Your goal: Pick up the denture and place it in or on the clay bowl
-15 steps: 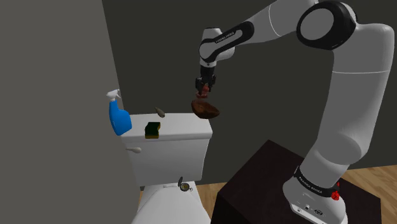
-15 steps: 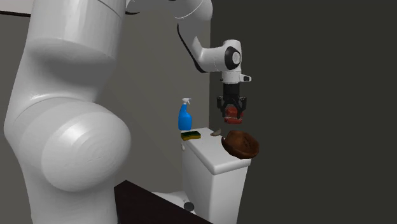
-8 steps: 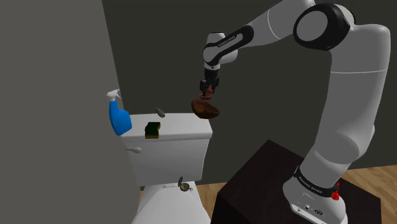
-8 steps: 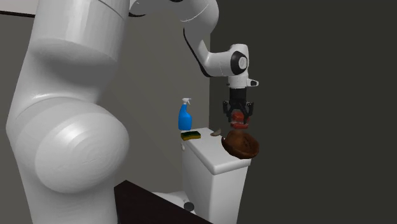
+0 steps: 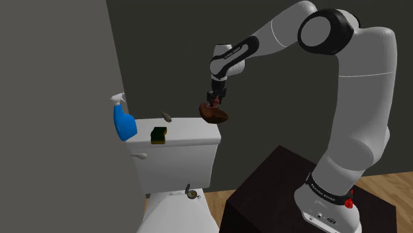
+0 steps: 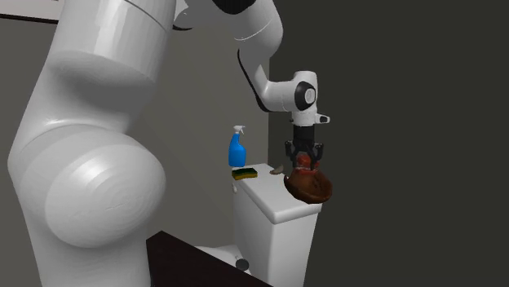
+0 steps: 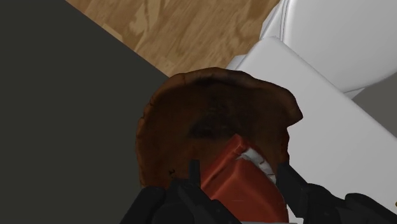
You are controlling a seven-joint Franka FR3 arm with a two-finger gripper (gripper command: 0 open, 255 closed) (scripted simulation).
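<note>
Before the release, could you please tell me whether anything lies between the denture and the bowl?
Nothing visible does. The gripper clasps the denture right over the brown bowl, and the wrist view shows the bowl's bare inside just beyond the denture.

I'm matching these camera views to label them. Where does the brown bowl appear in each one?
Shoulder view: the brown bowl, at centre, at the white toilet tank's right end.
Second exterior view: the bowl, right of centre, at the tank's right edge.
Wrist view: the bowl, just beyond the denture, beside the tank.
Shared landmark: the toilet tank.
</note>
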